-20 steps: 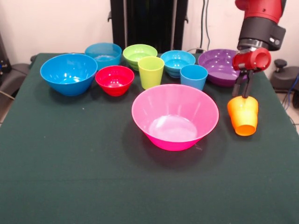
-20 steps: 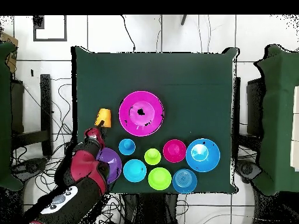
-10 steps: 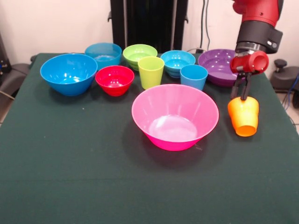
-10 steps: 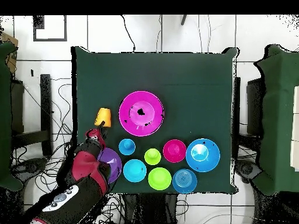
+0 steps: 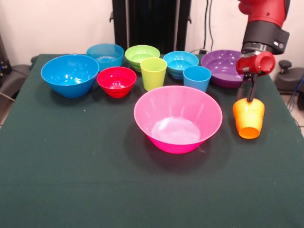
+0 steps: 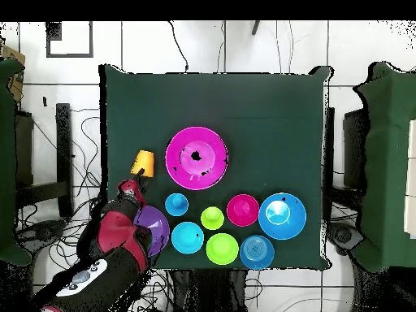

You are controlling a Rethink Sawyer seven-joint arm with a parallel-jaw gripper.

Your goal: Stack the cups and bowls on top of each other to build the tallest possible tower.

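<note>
My gripper (image 5: 248,98) is shut on the rim of the orange cup (image 5: 248,118), which hangs tilted just above the table at the right of the front view. In the overhead view the gripper (image 6: 138,180) and the cup (image 6: 144,162) are left of the huge pink bowl (image 6: 197,158). The pink bowl (image 5: 178,128) stands empty mid-table. Behind it stand the light blue cup (image 5: 196,78), the lime green cup (image 5: 153,73), the red bowl (image 5: 116,81) and the large blue bowl (image 5: 70,75). No tower stands.
At the back are a small blue bowl (image 5: 105,54), a lime green bowl (image 5: 142,54), a cyan bowl (image 5: 180,62) and the wide purple bowl (image 5: 223,68), which is right behind the gripper. The table's right edge (image 5: 285,114) is close to the orange cup.
The gripper and the orange cup have barely moved in the front view. Nothing else has moved.
</note>
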